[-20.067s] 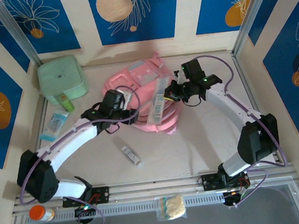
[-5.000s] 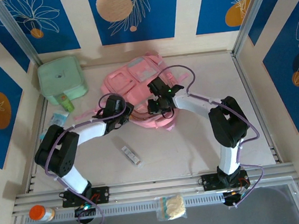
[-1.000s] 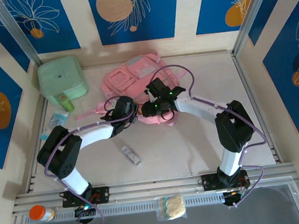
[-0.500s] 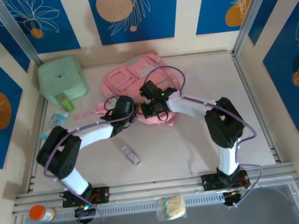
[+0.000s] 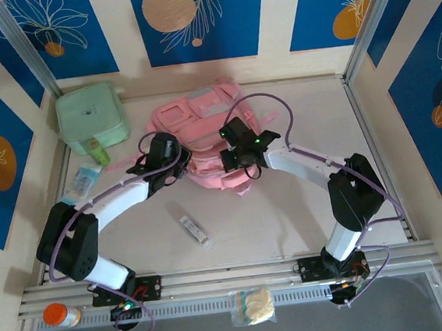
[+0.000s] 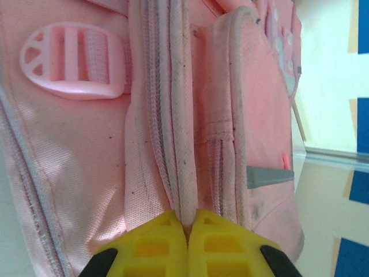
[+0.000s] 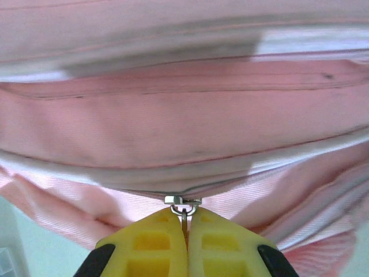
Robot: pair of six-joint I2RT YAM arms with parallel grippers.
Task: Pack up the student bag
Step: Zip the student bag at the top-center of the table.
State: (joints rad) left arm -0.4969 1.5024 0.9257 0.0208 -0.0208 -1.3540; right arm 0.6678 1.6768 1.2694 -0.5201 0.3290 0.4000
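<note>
— Where was the student bag [image 5: 193,120] found?
— It was laid at the far middle of the desk [image 5: 288,214], right of a green case [image 5: 91,115].
— And the pincers?
— The left pincer [image 6: 188,229] was clamped shut on the bag's corded seam [image 6: 184,144]. The right pincer [image 7: 185,231] was pinched on a zip pull [image 7: 183,203].

My left gripper [image 6: 187,222], pressed together on the corded seam [image 6: 181,144] of the bag [image 6: 75,161], swallows the cord where it enters the grip; the lower edge of the view cuts off my fingers [image 6: 222,248] behind. Ahead and to the left, the bag runs out of view. Between the tips of my right gripper [image 7: 184,218], the zip pull [image 7: 183,202] vanishes past its metal ring; its tab is hidden.
</note>
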